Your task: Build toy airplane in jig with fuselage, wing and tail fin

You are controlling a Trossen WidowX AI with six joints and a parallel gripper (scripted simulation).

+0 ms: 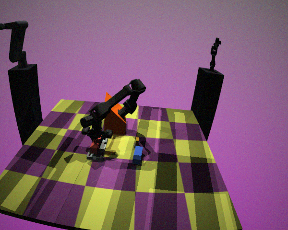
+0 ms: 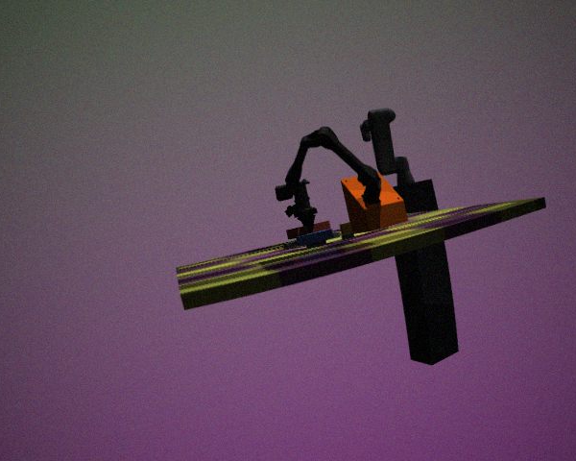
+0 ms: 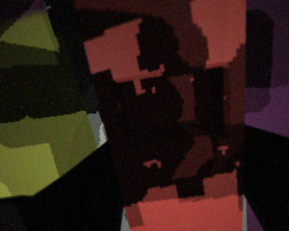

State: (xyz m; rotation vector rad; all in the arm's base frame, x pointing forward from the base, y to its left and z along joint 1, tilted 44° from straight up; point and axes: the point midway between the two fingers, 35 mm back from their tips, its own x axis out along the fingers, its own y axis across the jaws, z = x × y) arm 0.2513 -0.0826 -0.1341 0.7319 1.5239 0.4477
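Observation:
My gripper [image 1: 97, 141] [image 2: 307, 220] is shut on the red fuselage [image 1: 95, 146] [image 2: 321, 227] [image 3: 217, 29] and holds it down at the grey jig cradle [image 1: 104, 143] [image 3: 100, 131]. I cannot tell whether the fuselage lies flat in the cradle. In the wrist view the fuselage fills the middle, with dark shadows across it. The blue wing [image 1: 138, 154] [image 2: 312, 238] lies on the table to the right of the jig. The small tail fin [image 1: 137, 139] stands just behind the wing.
An orange block [image 1: 115, 121] [image 2: 372, 206] stands at the arm's base behind the jig. Two tall black pillars [image 1: 25, 98] [image 1: 206, 98] carry other robot arms at the table's back corners. The checkered table [image 1: 163, 178] extends forward.

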